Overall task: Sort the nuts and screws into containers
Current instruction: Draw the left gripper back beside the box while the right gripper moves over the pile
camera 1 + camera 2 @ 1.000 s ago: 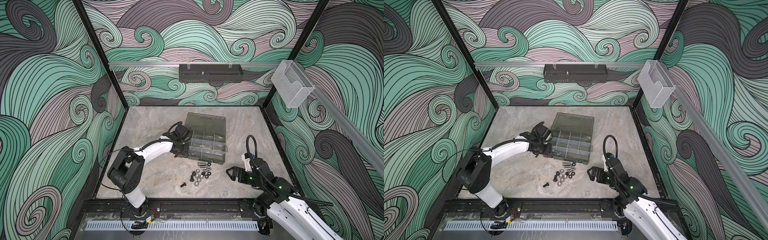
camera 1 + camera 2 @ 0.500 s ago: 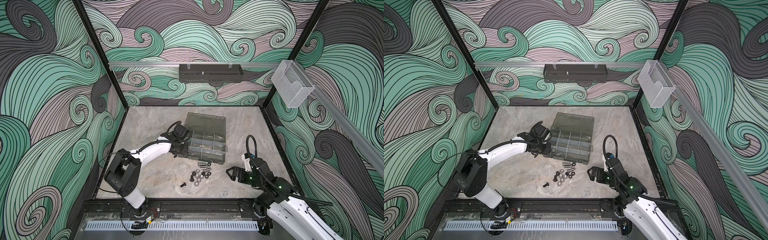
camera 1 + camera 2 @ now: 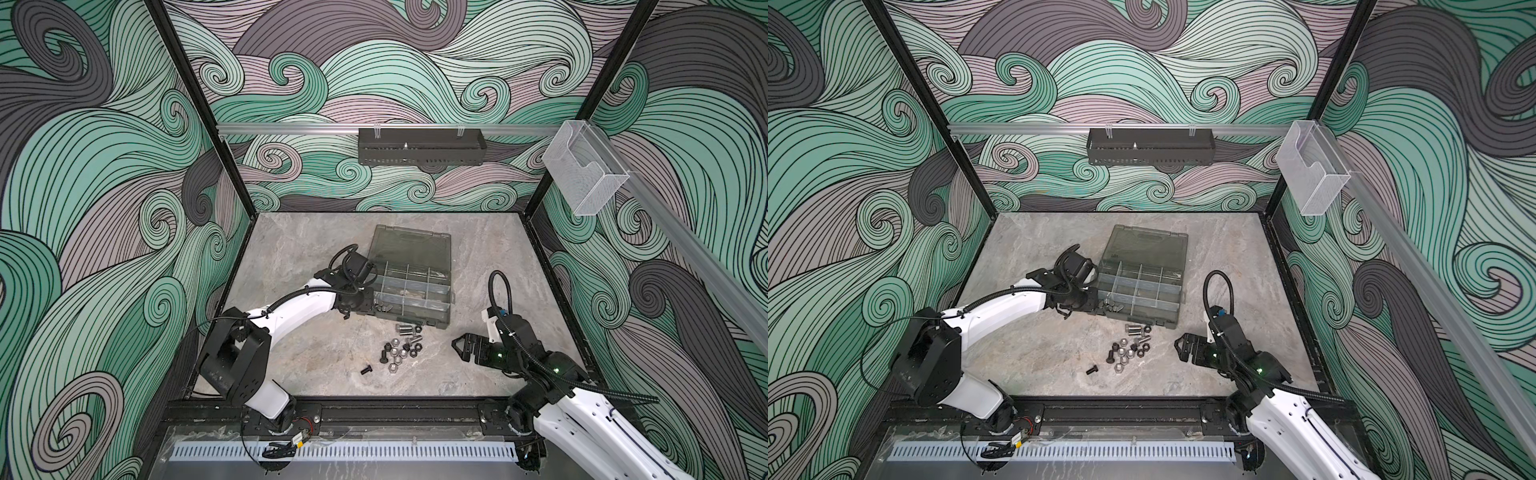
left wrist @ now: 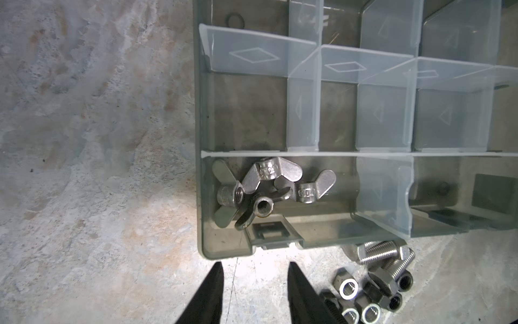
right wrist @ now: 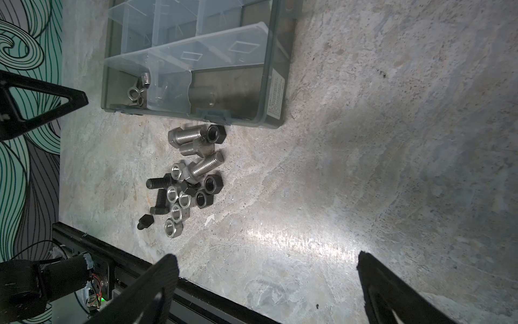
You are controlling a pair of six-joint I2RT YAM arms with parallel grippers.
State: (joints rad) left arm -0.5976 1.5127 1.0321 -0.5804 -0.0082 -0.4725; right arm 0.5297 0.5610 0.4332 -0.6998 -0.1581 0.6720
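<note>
A loose pile of silver and black screws (image 3: 407,330) (image 5: 186,136) and hex nuts (image 3: 397,357) (image 5: 179,199) lies on the table, just in front of the smoky grey organizer case (image 3: 446,307) (image 3: 1177,307). One black screw (image 3: 365,370) lies apart at the near left. The case's containers (image 4: 246,112) look mostly bare. The near-left corner one holds silver wing nuts (image 4: 260,190). My left gripper (image 4: 255,269) (image 3: 368,309) hovers by that corner, open, with nothing between its fingers. My right gripper (image 5: 266,261) (image 3: 461,347) sits right of the pile, wide open and holding nothing.
The case's lid (image 3: 411,245) lies open flat behind the compartments. A black perforated tray (image 3: 419,145) hangs on the back wall and a silver-white wire-mesh holder (image 3: 584,174) on the right rail. A black frame rail (image 3: 374,409) borders the table's front edge.
The left arm's shoulder block has sunk slightly toward the front left while its gripper stays at the case's corner. The right arm has not moved.
</note>
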